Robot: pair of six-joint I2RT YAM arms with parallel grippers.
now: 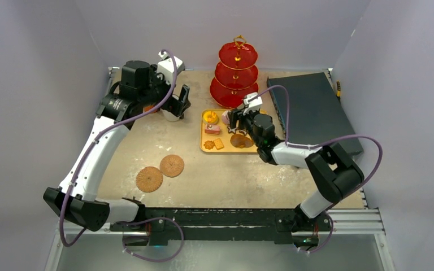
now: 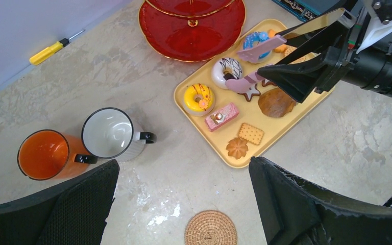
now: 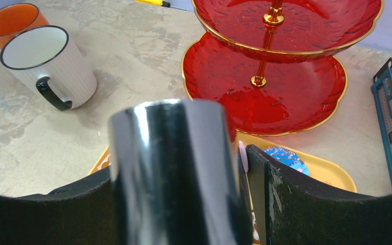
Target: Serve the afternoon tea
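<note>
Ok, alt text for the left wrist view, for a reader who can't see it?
The right claw holds tongs over a yellow tray of pastries, below the red stand. An orange mug and a white mug stand side by side at left; the open left claw frames the bottom.

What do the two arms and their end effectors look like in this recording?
The left arm and right arm have white shells between black joints. A purple cable trails along each. The left end effector and right end effector each have two black wedge-shaped fingers with textured faces.
</note>
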